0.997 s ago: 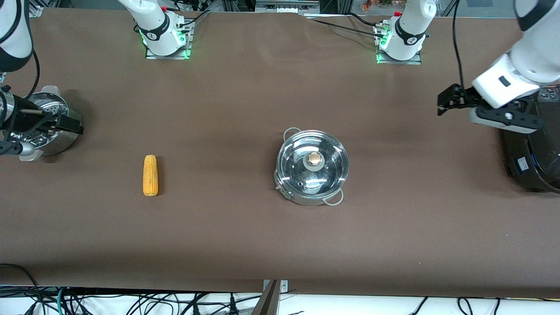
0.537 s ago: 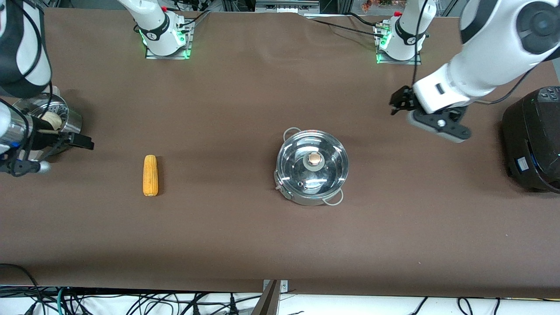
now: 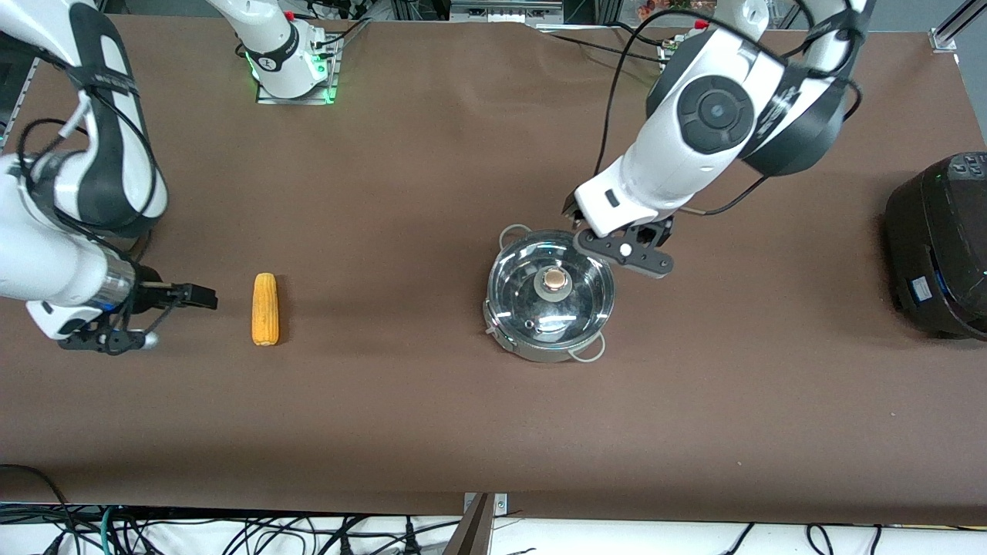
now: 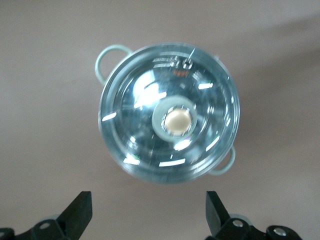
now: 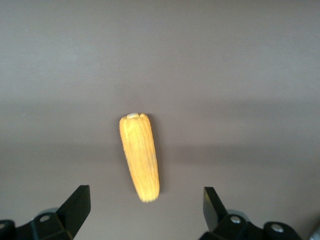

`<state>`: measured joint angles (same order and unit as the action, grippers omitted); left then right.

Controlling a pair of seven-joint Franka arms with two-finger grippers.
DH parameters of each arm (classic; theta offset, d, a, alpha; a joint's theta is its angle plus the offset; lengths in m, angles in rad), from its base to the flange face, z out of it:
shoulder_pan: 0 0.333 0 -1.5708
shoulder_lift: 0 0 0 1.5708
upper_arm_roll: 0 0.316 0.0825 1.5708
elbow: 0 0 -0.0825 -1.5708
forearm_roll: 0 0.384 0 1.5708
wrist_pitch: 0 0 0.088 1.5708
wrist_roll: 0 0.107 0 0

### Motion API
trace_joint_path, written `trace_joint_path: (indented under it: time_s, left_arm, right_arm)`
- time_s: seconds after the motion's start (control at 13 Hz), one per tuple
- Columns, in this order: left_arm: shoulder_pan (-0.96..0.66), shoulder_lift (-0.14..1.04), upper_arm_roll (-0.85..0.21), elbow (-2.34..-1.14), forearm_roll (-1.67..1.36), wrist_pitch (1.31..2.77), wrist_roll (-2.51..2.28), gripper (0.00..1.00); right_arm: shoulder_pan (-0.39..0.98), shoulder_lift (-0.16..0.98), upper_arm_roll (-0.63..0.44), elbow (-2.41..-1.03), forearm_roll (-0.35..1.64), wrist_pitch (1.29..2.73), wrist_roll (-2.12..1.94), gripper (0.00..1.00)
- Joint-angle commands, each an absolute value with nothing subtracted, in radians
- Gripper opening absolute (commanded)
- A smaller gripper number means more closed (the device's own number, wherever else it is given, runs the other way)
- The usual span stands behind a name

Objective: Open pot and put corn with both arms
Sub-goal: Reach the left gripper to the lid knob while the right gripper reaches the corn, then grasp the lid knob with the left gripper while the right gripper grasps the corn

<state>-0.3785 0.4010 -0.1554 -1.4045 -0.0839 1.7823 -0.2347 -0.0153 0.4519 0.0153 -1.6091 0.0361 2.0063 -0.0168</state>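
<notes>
Left hand (image 4: 146, 212) spread over lidded pot (image 3: 550, 294), right hand (image 5: 145, 210) spread beside corn (image 3: 264, 309).

Around the pot (image 3: 550, 294) we saw bare table (image 3: 432, 416) on every side. Left gripper (image 4: 149, 215) hung spread above its rim; lid knob (image 4: 177, 121) unobstructed. Corn (image 3: 264, 308) lay well apart, right gripper (image 5: 145, 210) beside it.

Brown table (image 3: 432, 432) under even light.
A black cooker (image 3: 937, 247) sits at one end; cables (image 3: 231, 532) trail along the near edge.
</notes>
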Motion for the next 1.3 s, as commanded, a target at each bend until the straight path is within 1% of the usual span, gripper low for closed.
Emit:
trace_joint_path:
  time_s: [0.0,0.15,0.31,0.46,0.61,0.77,1.23]
  left_arm:
    - [-0.388,0.491,-0.147,-1.351,-0.069,1.88,-0.255,1.0]
    - [-0.411,0.526,-0.147,-1.362,-0.06,1.959,-0.246,1.0]
    - [-0.448,0.567,-0.144,-1.362,0.01,1.968,-0.252,1.0]
    - [-0.446,0.609,-0.146,-1.361,0.048,2.003,-0.255,1.0]
    - [-0.448,0.62,-0.146,-1.365,0.054,2.051,-0.255,1.0]
    - [-0.451,0.633,-0.146,-1.367,0.054,2.051,-0.255,1.0]
    - [-0.476,0.641,-0.146,-1.37,0.054,2.037,-0.249,1.0]
  right_arm:
    - [-0.014,0.431,0.038,-1.706,0.055,2.106,-0.006,1.0]
    - [-0.002,0.431,0.041,-1.741,0.055,2.146,0.044,1.0]
    - [0.006,0.431,0.041,-1.79,0.055,2.218,0.044,1.0]
    - [0.009,0.431,0.041,-1.874,0.054,2.336,0.044,1.0]
    - [0.015,0.433,0.041,-1.942,0.054,2.442,0.044,1.0]
    - [0.017,0.448,0.041,-1.982,0.052,2.521,0.043,1.0]
    - [0.021,0.477,0.052,-2.057,0.048,2.681,0.023,1.0]
